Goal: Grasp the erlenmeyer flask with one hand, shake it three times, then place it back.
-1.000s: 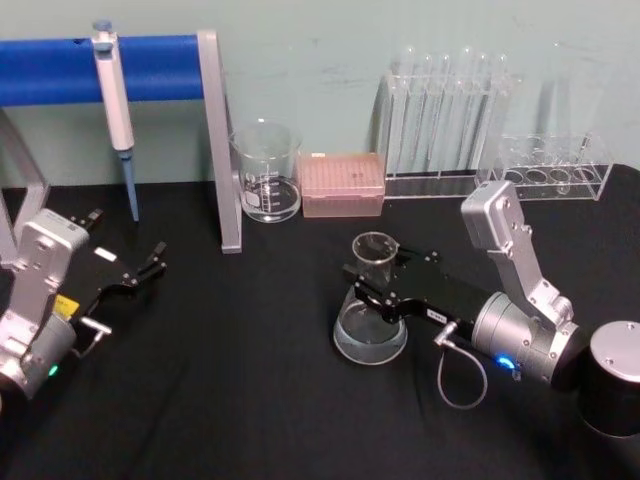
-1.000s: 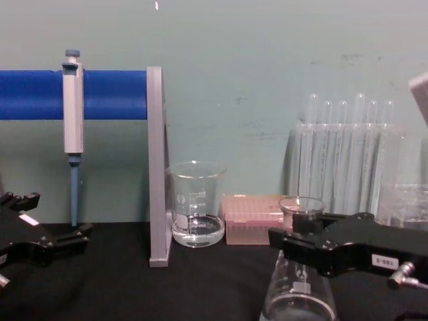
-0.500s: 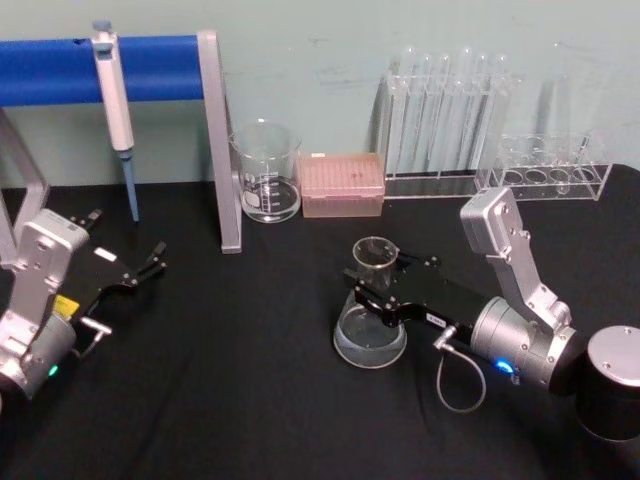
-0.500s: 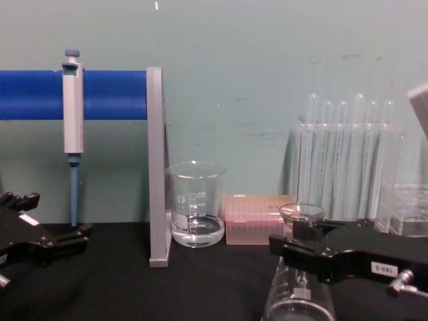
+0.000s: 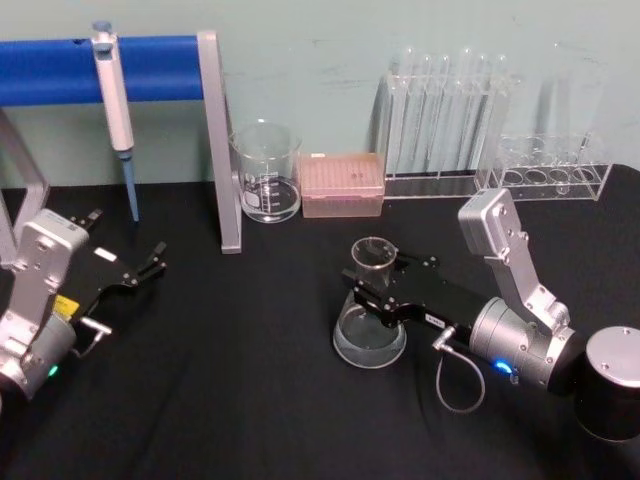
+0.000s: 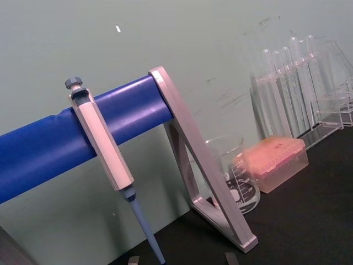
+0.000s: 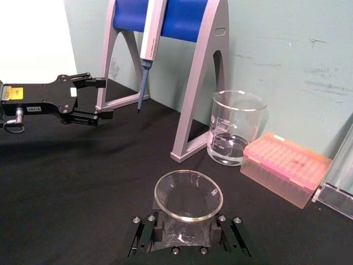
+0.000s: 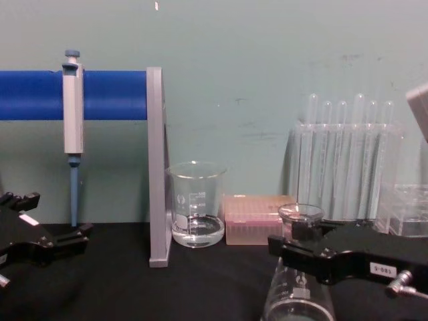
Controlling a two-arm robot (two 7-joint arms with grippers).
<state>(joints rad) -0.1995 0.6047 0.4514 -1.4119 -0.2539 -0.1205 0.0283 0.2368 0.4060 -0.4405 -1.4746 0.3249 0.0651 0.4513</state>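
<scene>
Both arms flank the beaker [image 5: 266,172]. Right gripper [image 5: 368,282] is clamped on the erlenmeyer flask [image 5: 369,338] neck; left gripper [image 5: 150,262] stands spread apart.

Right tool [image 5: 368,290] has lowered the erlenmeyer flask [image 5: 368,338] slightly.
</scene>
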